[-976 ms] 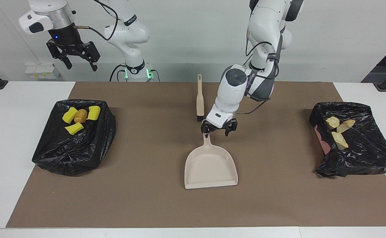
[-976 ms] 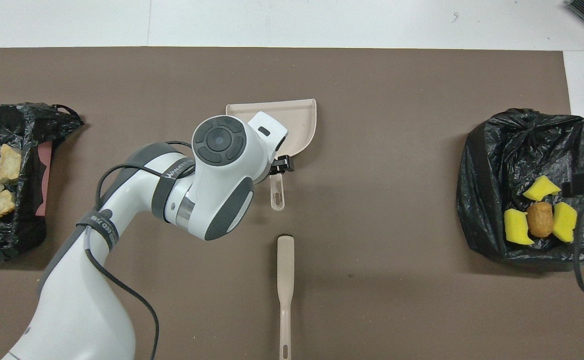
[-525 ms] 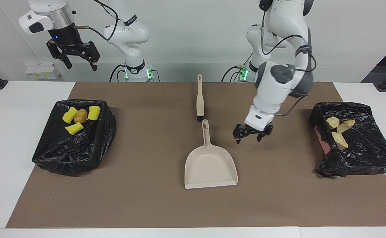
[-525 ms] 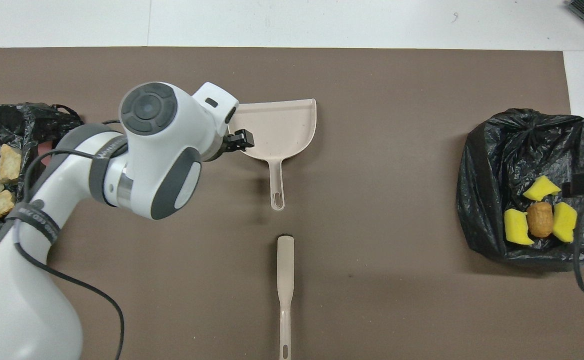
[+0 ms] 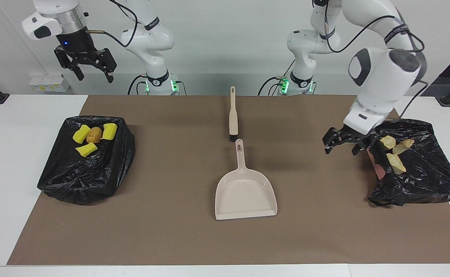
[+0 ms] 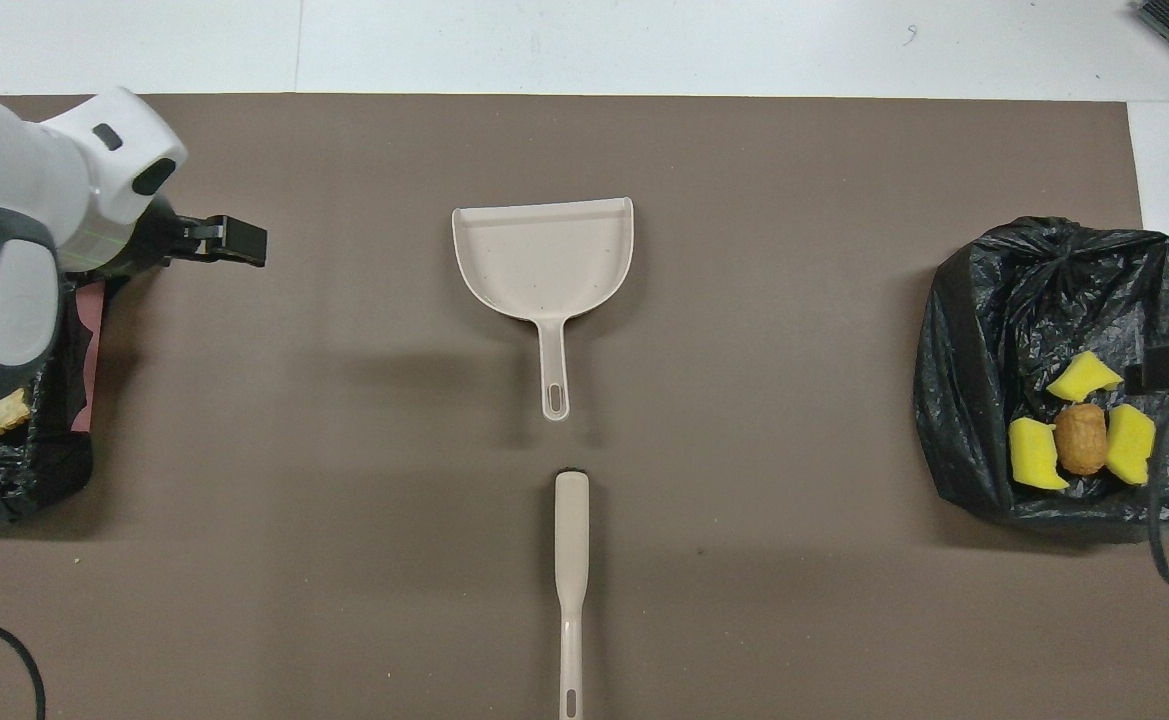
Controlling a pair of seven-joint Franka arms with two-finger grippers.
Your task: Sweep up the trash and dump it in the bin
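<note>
Three yellow wedges (image 5: pixel 83 134) and a brown lump (image 5: pixel 94 135) lie in the black-bagged bin (image 5: pixel 78 177) at the right arm's end, also seen from overhead as wedges (image 6: pixel 1032 455) and lump (image 6: pixel 1081 440). Bread pieces (image 5: pixel 395 161) lie in the other bagged bin (image 5: pixel 425 177) at the left arm's end. My left gripper (image 5: pixel 341 149) hangs open and empty over the mat beside that bin's rim, and shows overhead as the left gripper (image 6: pixel 234 240). My right gripper (image 5: pixel 95 77) waits open, raised high by the right arm's end.
A beige dustpan (image 5: pixel 246 192) lies mid-mat, handle toward the robots. A beige brush (image 5: pixel 233 115) lies in line with it, nearer the robots, bristles by the dustpan handle. A brown mat (image 5: pixel 171 231) covers the white table.
My left gripper has swung away from the dustpan handle across the mat to the bin with the bread pieces, holding nothing. The dustpan stays put. The right arm has not moved.
</note>
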